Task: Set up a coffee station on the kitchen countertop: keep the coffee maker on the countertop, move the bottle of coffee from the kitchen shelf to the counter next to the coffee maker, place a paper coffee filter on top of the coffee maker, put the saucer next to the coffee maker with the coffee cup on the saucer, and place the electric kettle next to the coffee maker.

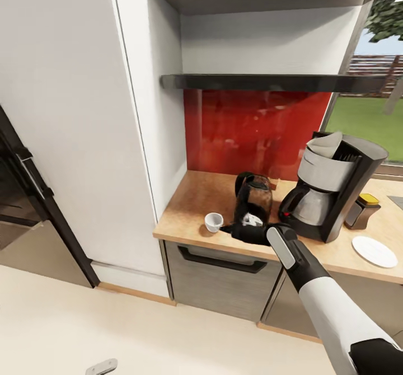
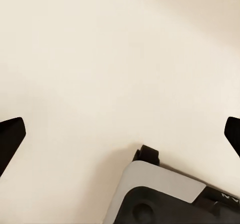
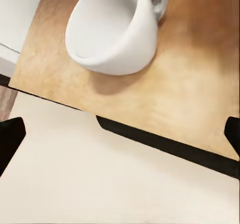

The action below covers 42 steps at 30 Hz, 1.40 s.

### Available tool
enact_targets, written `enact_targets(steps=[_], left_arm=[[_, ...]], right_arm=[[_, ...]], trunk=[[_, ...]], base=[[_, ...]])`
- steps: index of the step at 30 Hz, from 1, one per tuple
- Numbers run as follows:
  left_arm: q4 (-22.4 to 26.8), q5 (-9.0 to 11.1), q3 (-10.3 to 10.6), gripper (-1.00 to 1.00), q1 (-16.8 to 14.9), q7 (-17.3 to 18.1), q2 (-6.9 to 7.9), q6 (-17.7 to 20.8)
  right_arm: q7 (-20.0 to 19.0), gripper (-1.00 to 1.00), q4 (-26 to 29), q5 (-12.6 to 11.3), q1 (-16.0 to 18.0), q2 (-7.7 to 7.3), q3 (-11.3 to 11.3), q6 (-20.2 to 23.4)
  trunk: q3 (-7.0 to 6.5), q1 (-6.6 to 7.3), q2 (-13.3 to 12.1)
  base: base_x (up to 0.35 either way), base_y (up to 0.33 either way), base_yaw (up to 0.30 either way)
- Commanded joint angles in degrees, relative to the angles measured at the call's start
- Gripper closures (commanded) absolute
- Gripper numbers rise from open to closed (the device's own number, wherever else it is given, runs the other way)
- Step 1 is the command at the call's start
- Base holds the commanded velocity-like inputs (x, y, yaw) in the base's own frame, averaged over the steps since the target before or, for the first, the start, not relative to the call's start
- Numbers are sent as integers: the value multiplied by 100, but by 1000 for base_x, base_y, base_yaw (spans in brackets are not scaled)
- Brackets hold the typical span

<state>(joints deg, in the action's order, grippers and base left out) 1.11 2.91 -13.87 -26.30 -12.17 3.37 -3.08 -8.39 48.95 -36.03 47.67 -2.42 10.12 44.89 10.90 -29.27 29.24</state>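
On the wooden countertop (image 1: 190, 201) a white coffee cup (image 1: 213, 221) stands upright near the front edge. My right gripper (image 1: 228, 228) is just beside it, open and holding nothing. The right wrist view has the cup (image 3: 115, 31) ahead of the wide-apart fingertips (image 3: 11, 138). Behind the gripper stands the black electric kettle (image 1: 253, 196). To the right is the coffee maker (image 1: 330, 193) with a paper filter (image 1: 327, 144) on top. The yellow-lidded coffee bottle (image 1: 362, 210) stands beside it, and the white saucer (image 1: 374, 251) lies at the front right. My left gripper (image 2: 120, 139) hangs open over the floor.
A tall white cabinet (image 1: 67, 112) stands left of the counter, with a dark oven (image 1: 22, 196) further left. A dark shelf (image 1: 263, 81) spans above the red backsplash (image 1: 252, 129). A drawer with a black handle (image 1: 221, 257) sits under the counter. The robot's base (image 2: 165, 194) is below the left gripper.
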Motion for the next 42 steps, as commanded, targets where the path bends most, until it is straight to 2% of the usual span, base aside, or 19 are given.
enact_targets(steps=[1, 2, 5, 7, 18, 24, 31, 42], left_arm=[[-7, 29, -4, -100, -6, -7, -1, -27], [-6, 25, -2, -100, -6, -6, -2, -27], [-6, 20, -2, -100, -5, -6, -3, -26], [-6, 18, -1, -100, -6, -4, -3, -30], [-6, 17, -1, -100, -5, 4, -8, -35], [-6, 17, 1, -100, -6, 4, -11, -35], [-6, 17, -1, -100, -4, 12, -12, -35], [-6, 17, 4, -100, -6, 13, -12, -35]], right_arm=[[153, -100, 4, 26, 5, -5, 9, 29], [1008, -100, 29, 19, 8, 4, 15, 64], [1667, -100, 50, 6, 12, 32, 22, 76], [2006, -100, 59, 6, 17, 146, 24, 80], [2347, -100, 79, -31, 40, 369, 25, 90], [2394, -100, 157, -43, 40, 373, 13, 90], [2394, -100, 735, -50, 40, 358, 1, 90], [2394, -100, 795, -53, 40, 352, -16, 90]], trunk=[[10, -2, 10], [10, -2, 10], [10, -2, 10], [10, -2, 10], [10, -2, 10], [10, -2, 10], [10, -2, 10], [-34, -2, 10]], base=[[0, 3, 0], [0, 1, 0], [0, 0, 0], [0, 0, 0], [5, 52, 0], [68, 171, 0], [7, 13, 0], [22, 5, 0]])
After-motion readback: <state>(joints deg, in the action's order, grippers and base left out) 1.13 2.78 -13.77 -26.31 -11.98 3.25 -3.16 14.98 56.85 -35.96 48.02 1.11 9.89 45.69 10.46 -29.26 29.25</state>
